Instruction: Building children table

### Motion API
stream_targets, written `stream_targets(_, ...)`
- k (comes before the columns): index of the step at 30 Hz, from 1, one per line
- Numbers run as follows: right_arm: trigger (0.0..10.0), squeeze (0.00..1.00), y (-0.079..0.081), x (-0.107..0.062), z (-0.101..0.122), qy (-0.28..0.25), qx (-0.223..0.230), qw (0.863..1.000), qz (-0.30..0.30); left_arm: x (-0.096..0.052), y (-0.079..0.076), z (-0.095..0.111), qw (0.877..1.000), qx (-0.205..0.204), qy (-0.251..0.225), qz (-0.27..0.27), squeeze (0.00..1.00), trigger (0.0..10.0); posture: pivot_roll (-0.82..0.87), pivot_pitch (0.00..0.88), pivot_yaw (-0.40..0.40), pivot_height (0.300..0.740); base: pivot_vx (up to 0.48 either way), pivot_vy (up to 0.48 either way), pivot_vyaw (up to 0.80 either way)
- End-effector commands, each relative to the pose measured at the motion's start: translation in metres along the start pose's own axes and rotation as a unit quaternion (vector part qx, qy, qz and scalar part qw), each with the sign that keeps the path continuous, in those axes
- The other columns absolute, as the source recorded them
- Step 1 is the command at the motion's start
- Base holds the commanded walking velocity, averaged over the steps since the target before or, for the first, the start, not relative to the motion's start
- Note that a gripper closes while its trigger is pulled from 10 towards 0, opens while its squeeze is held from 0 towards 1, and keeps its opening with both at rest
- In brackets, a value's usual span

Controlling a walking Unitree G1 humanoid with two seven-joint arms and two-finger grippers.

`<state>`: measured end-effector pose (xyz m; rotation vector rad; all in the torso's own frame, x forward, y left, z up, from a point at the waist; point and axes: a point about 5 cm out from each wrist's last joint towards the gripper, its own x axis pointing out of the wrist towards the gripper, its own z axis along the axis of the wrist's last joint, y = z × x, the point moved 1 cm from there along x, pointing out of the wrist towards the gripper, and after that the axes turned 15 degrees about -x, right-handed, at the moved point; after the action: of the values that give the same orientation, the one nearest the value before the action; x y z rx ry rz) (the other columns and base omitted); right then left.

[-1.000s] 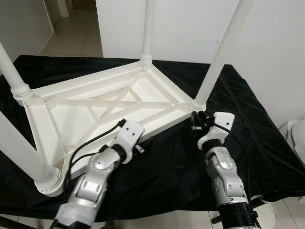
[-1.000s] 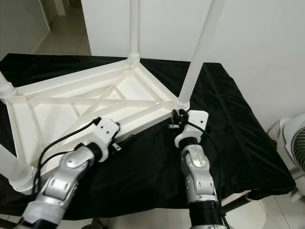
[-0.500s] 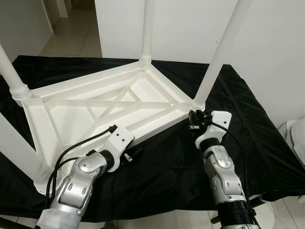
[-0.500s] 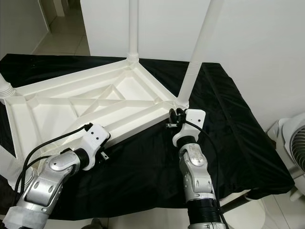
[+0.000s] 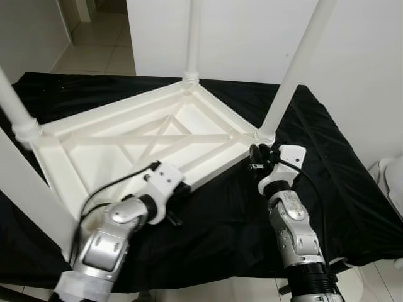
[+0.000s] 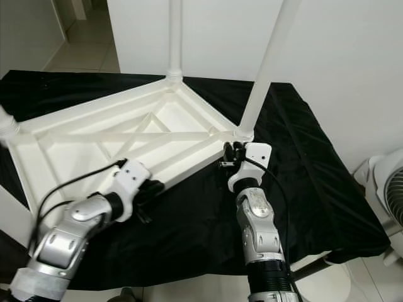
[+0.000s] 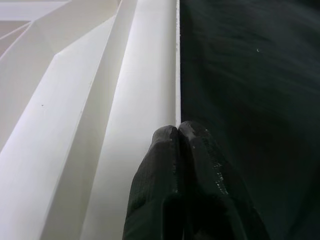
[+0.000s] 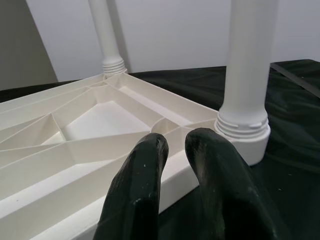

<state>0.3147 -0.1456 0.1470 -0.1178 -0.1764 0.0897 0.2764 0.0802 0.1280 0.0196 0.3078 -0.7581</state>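
Across the middle of the head views, the white children's table (image 5: 126,145) lies upside down on a black cloth (image 5: 227,214), its ribbed underside facing up and its legs standing upright from the corners. Compared with half a second ago the table has turned a little on the cloth: the near rim now runs at a steeper slant from lower left toward the right-hand leg (image 5: 296,69), and the big leg (image 5: 31,195) at the lower left of the frame has swung closer to the camera.

The left gripper (image 5: 178,192) has come forward again and sits at the near rim, lower centre of the frame. In the left wrist view its fingers (image 7: 172,150) are closed on the rim's edge where it meets the cloth. That reads as a grasp, not a nudge.

The right gripper (image 5: 257,157) stays close beside the base of the right-hand leg, right of centre. Its fingers (image 8: 150,150) stand slightly parted and hold nothing.

All four legs appear fitted, so the build looks nearly done; what probably remains is turning the table upright.
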Motion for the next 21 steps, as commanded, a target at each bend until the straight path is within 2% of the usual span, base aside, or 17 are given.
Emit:
stream_targets(1, 10.0, 0.00, 0.000, 0.001, -0.001, 0.002, 0.003, 1.000, -0.002, 0.007, -0.003, 0.005, 1.000, 0.010, -0.009, 0.008, 0.00, 0.0, 0.13, 0.005, -0.060, 0.740, 0.000, 0.000, 0.00)
stream_targets(6, 10.0, 0.00, 0.001, 0.002, -0.001, 0.002, 0.002, 1.000, -0.002, 0.014, -0.008, 0.007, 1.000, 0.010, -0.013, 0.000, 0.00, 0.0, 0.13, 0.007, -0.059, 0.740, 0.000, 0.000, 0.00)
stream_targets(9, 10.0, 0.00, 0.002, 0.003, 0.000, 0.001, 0.000, 1.000, -0.004, 0.022, -0.015, 0.015, 0.999, 0.014, -0.029, -0.009, 0.00, 0.0, 0.13, 0.006, -0.057, 0.740, 0.000, 0.000, 0.00)
stream_targets(10, 10.0, 0.00, 0.002, 0.003, 0.000, 0.001, 0.000, 1.000, -0.005, 0.025, -0.017, 0.019, 0.999, 0.016, -0.035, -0.013, 0.00, 0.7, 0.13, 0.006, -0.057, 0.740, 0.000, 0.000, 0.00)
stream_targets(11, 10.0, 0.00, 0.002, 0.003, 0.000, 0.002, -0.001, 1.000, -0.007, 0.029, -0.019, 0.022, 0.999, 0.019, -0.044, -0.011, 0.00, 0.7, 0.13, 0.006, -0.058, 0.740, 0.000, 0.000, 0.00)
stream_targets(12, 10.0, 0.00, 0.002, 0.003, 0.000, 0.002, -0.002, 1.000, -0.009, 0.031, -0.021, 0.028, 0.998, 0.023, -0.058, -0.010, 0.00, 10.0, 0.12, 0.007, -0.054, 0.740, 0.000, 0.000, 0.00)
stream_targets(17, 10.0, 0.00, 0.001, 0.003, 0.001, 0.000, -0.005, 1.000, -0.012, 0.030, -0.024, 0.038, 0.995, 0.022, -0.092, -0.010, 0.00, 10.0, 0.12, 0.008, -0.052, 0.740, 0.000, 0.000, 0.00)
stream_targets(21, 10.0, 0.00, 0.001, 0.002, 0.001, 0.000, -0.004, 1.000, -0.013, 0.027, -0.022, 0.038, 0.995, 0.015, -0.097, -0.006, 0.00, 10.0, 0.12, 0.012, -0.052, 0.740, 0.000, 0.000, 0.00)
